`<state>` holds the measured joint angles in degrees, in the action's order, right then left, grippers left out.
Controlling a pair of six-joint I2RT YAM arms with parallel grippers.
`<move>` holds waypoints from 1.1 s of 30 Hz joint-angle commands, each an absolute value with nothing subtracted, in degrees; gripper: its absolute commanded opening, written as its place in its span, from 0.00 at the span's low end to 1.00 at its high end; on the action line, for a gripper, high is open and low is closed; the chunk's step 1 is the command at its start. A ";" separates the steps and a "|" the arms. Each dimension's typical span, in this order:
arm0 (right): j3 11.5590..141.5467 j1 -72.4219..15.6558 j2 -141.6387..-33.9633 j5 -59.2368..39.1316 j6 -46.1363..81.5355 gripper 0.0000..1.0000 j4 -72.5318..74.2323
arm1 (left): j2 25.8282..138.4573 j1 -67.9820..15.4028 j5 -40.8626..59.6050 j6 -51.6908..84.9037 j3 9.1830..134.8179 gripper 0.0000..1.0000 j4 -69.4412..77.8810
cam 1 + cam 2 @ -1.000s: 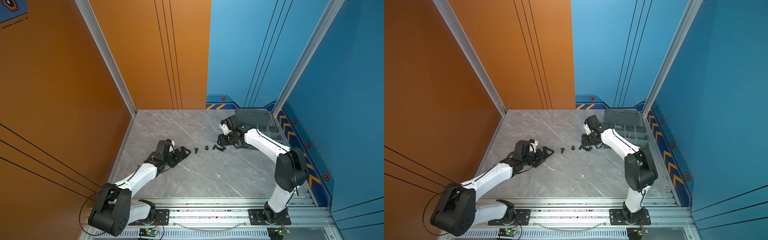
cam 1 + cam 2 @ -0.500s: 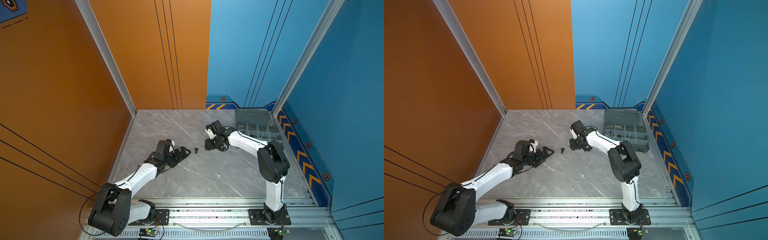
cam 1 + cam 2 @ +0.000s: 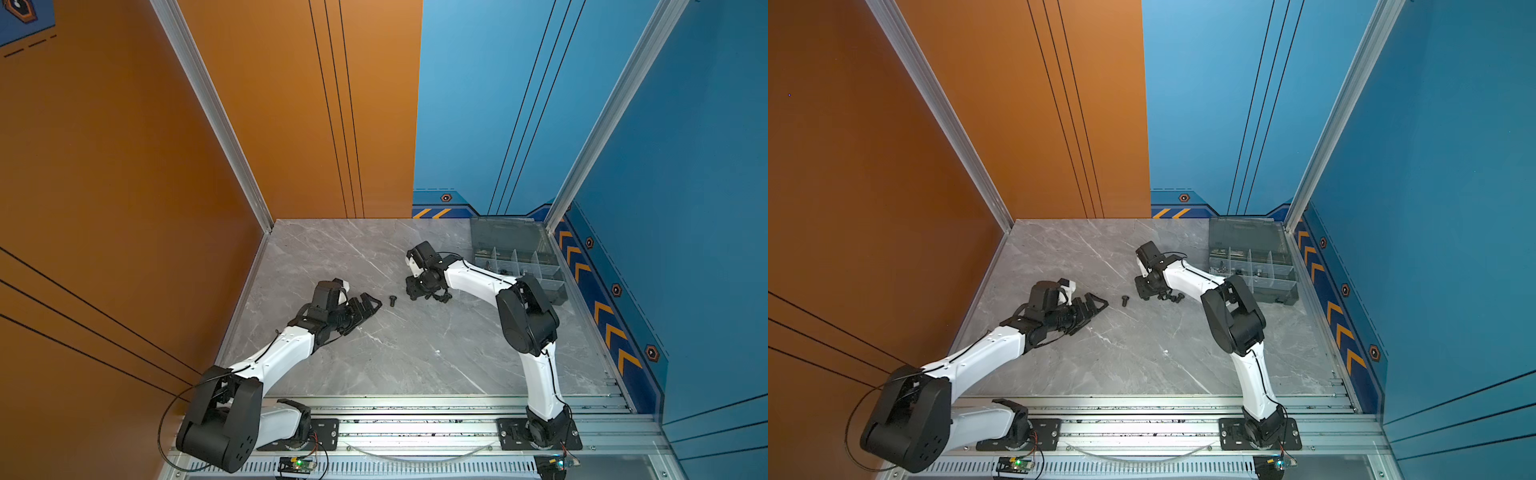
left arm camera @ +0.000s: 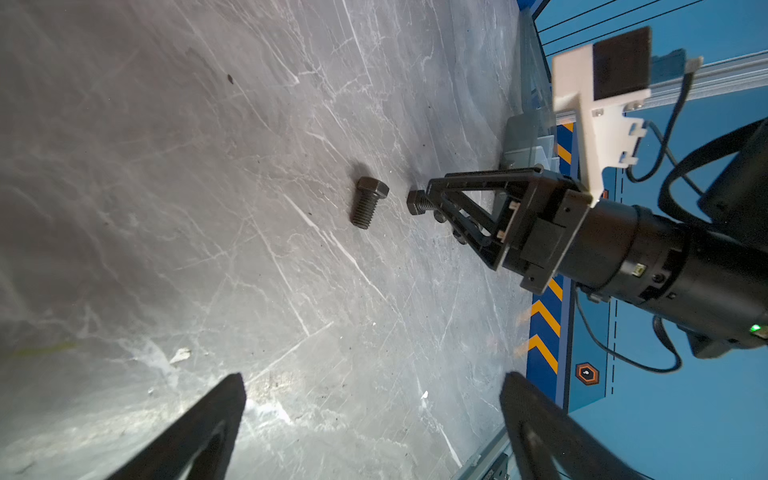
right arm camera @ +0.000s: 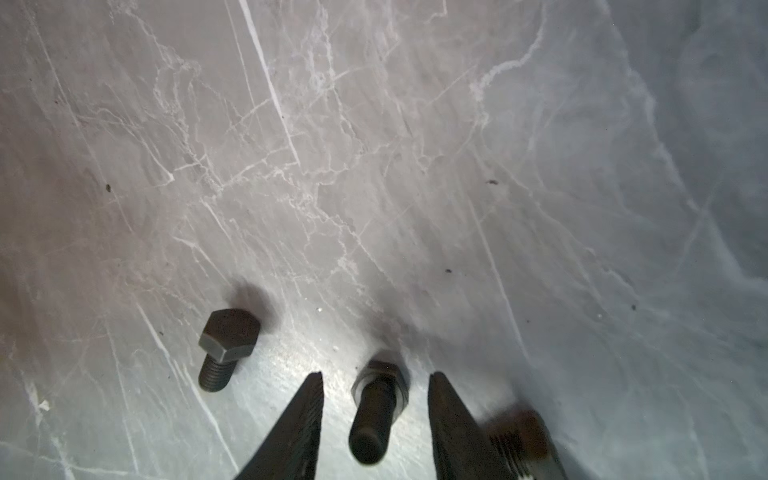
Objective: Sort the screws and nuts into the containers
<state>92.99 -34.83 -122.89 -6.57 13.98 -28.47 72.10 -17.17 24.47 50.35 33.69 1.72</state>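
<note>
A black screw [image 5: 376, 409] lies on the marble table between the fingers of my right gripper [image 5: 376, 374], which is open with a gap on either side of it. A second black screw [image 5: 224, 349] lies just outside one finger, and a blurred third [image 5: 519, 440] outside the other. In both top views the right gripper [image 3: 413, 291] [image 3: 1144, 291] sits low over this cluster, and the lone screw [image 3: 392, 300] [image 3: 1124, 300] lies between the two grippers. My left gripper [image 3: 370, 305] [image 4: 374, 380] rests open and empty, pointing at that screw [image 4: 368, 203]. The nuts are out of view.
The grey organiser box with the containers [image 3: 552, 286] [image 3: 1287, 291] stands open at the back right, against the blue wall; small parts in it are too small to name. The right arm's elbow [image 3: 525, 316] is raised in front of the box.
The right gripper swung left from beside the box, came down over the screw cluster and narrowed around one screw. The right elbow swung left and forward. The left arm stayed still.
</note>
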 commanded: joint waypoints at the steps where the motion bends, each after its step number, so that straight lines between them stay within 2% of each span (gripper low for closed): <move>1: 95.77 -35.82 -124.31 -3.30 14.33 0.42 -30.79 | 71.74 -16.73 24.33 49.52 33.31 0.98 1.41; 18: 95.84 -36.39 -125.95 -0.80 13.68 0.32 -32.87 | 71.25 -16.62 24.07 49.68 32.87 0.98 1.36; 29: 94.93 -36.38 -125.07 -1.48 13.62 0.05 -33.22 | 71.20 -16.70 24.17 49.83 32.80 0.98 1.41; 33: 93.94 -35.99 -123.22 -2.54 13.78 0.00 -33.14 | 71.29 -16.70 24.09 49.83 32.78 0.98 1.49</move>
<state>95.31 -36.23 -125.43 -2.33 13.54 -30.98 72.10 -17.15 24.47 50.37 33.69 1.74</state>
